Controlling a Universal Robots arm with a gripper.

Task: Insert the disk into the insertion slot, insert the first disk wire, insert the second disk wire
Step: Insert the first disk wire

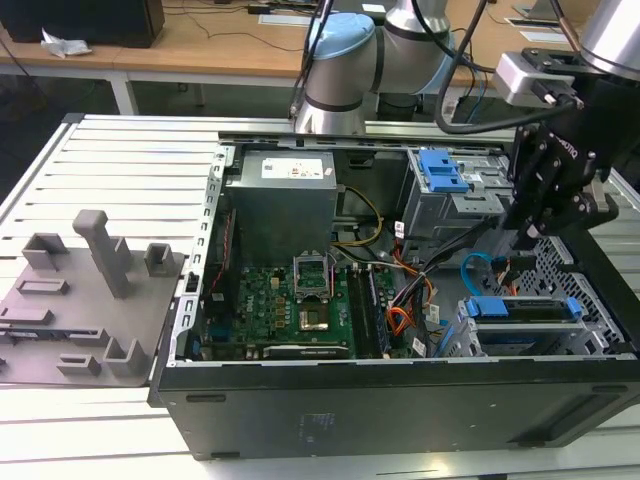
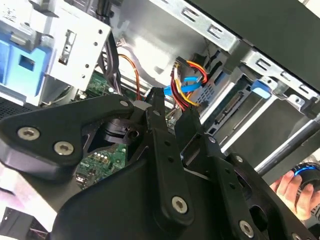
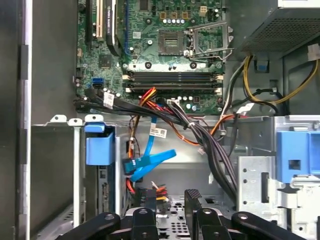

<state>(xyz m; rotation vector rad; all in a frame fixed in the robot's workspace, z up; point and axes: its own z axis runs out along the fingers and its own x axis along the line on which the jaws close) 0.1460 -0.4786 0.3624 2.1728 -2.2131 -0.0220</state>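
Observation:
The disk (image 1: 520,308), in its blue carrier, lies inside the insertion slot (image 1: 470,345), the low silver cage at the case's front corner. In the first wrist view the carrier's blue tab (image 3: 99,146) sits at the cage mouth. The second disk wire (image 3: 150,162), a flat light-blue cable, hangs loose in a loop behind the cage (image 1: 468,268). My gripper (image 1: 525,240) hovers over this spot, open (image 3: 170,200). A black plug on red, orange and yellow leads (image 3: 149,194), which I take for the first disk wire, lies just off one fingertip (image 2: 190,117).
A taller grey cage with a blue latch (image 1: 440,172) stands beyond the slot. Orange and black cable bundles (image 3: 200,135) cross from the motherboard (image 1: 290,300). The case wall (image 1: 590,270) is close beside the gripper. A person's hand (image 2: 289,187) rests outside the case.

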